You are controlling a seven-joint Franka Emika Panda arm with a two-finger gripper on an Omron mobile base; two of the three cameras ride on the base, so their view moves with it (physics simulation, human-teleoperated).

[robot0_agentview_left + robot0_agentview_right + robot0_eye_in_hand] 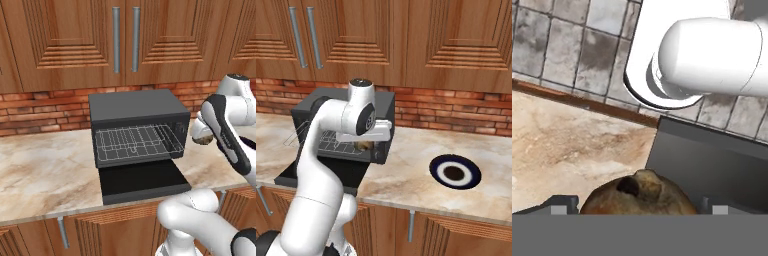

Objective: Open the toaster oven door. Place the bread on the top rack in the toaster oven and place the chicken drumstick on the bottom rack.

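The toaster oven stands on the counter with its door folded down flat in front. Inside, the top rack and the bottom rack look bare. My gripper hangs in the air just right of the oven's front, level with the knob, with its fingers wide around a roundish tan-brown lump, the bread. From the right the bread shows under the hand, against the oven's side. In the hand view the gripper has a fingertip on each side of the roll. The chicken drumstick is out of view.
A round blue and white plate lies on the marble counter to the right of the oven, with nothing on it. A brick backsplash and wooden wall cabinets rise behind. My own forearm crosses right of the oven.
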